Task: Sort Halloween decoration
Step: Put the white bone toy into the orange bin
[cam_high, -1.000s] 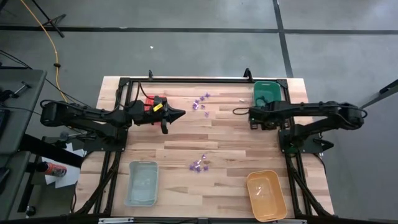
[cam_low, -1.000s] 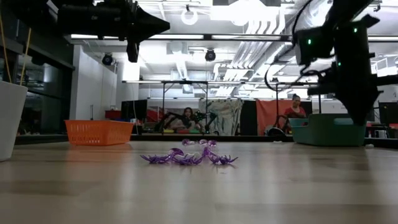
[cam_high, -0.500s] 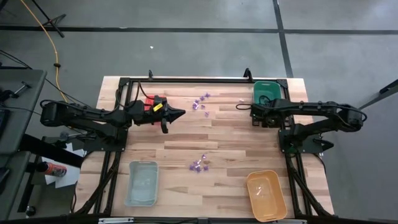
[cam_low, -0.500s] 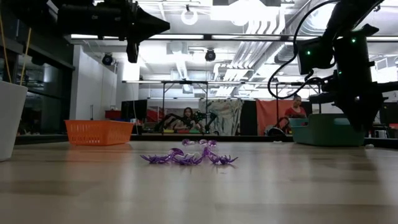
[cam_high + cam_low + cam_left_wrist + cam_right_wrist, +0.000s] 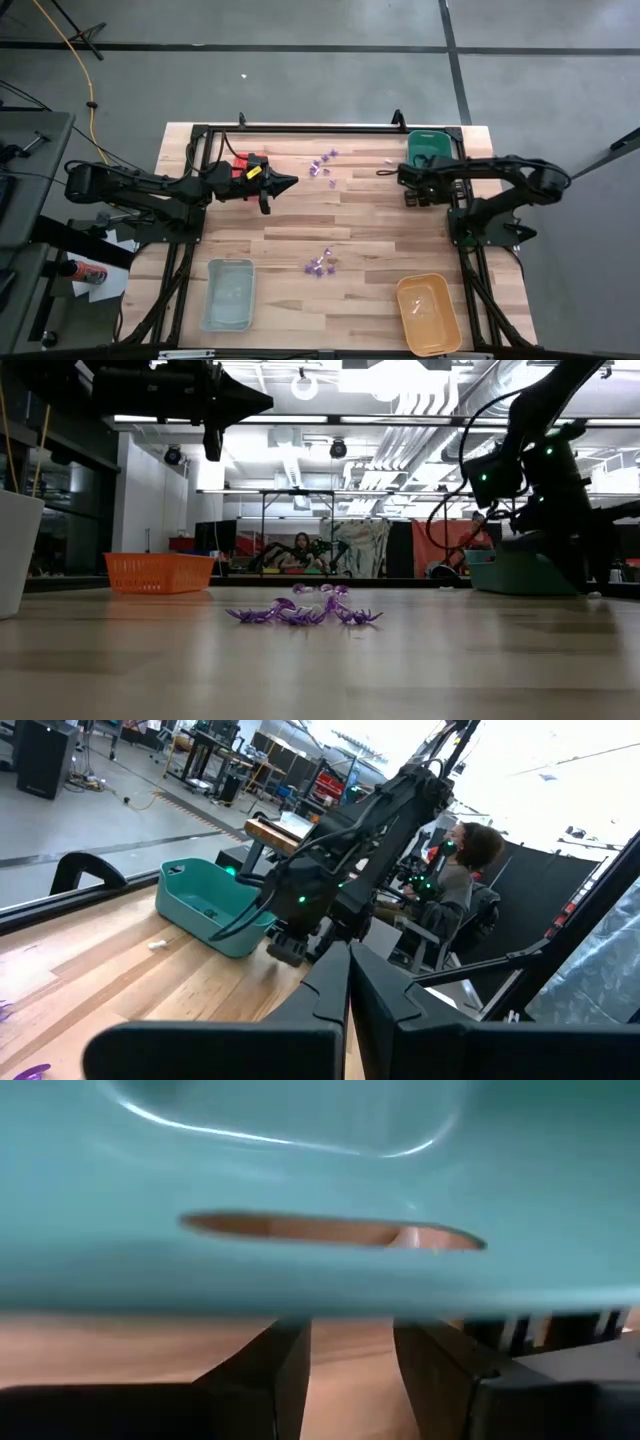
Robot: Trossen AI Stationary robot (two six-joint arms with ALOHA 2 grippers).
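Tiny purple pieces of the Halloween decoration lie in one cluster mid-table and another near the far edge. A whitish piece lies between that cluster and the green tray. My right gripper is open and empty. It stands low in front of the green tray close to its near wall and handle slot. My left gripper hangs shut above the table beside the red tray, holding nothing.
A pale blue tray sits at the near left and an orange tray at the near right. A black frame rail runs along the far edge. Bare wood lies between the two purple clusters. People sit in the room beyond the table.
My right gripper has sunk toward the table in front of the green tray. It has tipped a little, and its arm has bent in closer. The purple pieces have not moved.
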